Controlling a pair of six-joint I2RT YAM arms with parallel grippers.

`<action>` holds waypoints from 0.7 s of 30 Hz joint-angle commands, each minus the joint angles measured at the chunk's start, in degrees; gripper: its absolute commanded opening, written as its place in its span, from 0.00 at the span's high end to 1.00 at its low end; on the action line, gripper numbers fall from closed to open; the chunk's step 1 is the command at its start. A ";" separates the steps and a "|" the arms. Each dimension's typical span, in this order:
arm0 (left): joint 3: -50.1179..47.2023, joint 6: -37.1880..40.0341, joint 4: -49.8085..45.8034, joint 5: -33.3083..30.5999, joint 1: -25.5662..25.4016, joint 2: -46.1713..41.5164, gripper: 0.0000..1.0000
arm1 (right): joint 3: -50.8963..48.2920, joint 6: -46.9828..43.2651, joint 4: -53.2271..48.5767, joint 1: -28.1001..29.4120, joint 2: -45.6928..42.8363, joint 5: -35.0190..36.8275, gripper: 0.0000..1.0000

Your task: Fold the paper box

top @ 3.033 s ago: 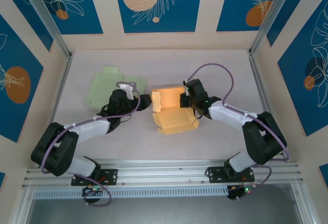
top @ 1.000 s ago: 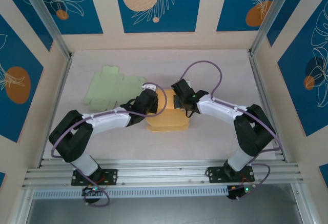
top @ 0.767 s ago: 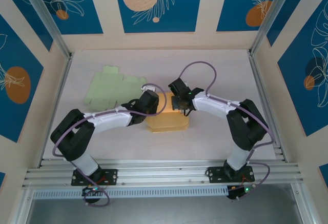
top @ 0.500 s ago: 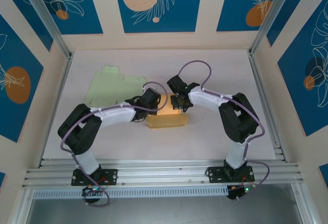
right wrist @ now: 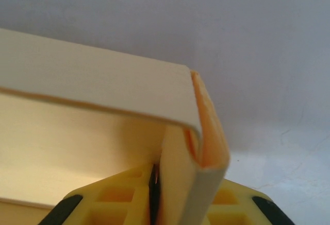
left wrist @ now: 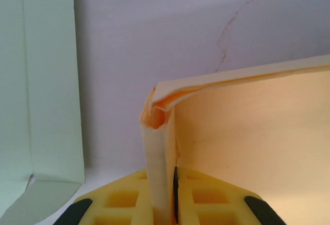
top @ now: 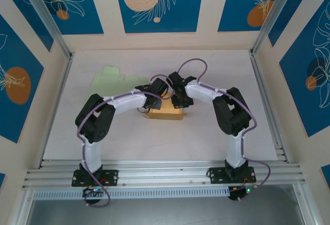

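Mid-table (top: 216, 137): paper box (top: 166, 114), between both arms. At its left end wall, left gripper (top: 151, 103); at its right end wall, right gripper (top: 180, 102). Far-left of box: flat sheet (top: 110, 75), partly under left arm.

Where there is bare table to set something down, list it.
Free: the near strip of table between yellow box and front rail; the right side by the side rail; the far strip by the back wall. Crowded: centre, where left gripper and right gripper grip the box; green sheet far left.
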 commanded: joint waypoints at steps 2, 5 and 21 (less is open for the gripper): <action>2.46 3.53 -13.47 -7.53 2.34 4.04 0.85 | 1.04 -1.91 -11.21 -0.87 1.78 3.59 0.78; 3.66 3.65 -15.21 -8.02 2.84 5.24 0.85 | 1.75 -1.87 -13.63 -0.89 1.77 5.41 0.77; 6.93 4.28 -21.64 -15.14 3.66 9.59 0.93 | 3.84 -1.91 -17.26 -0.63 1.42 7.53 0.76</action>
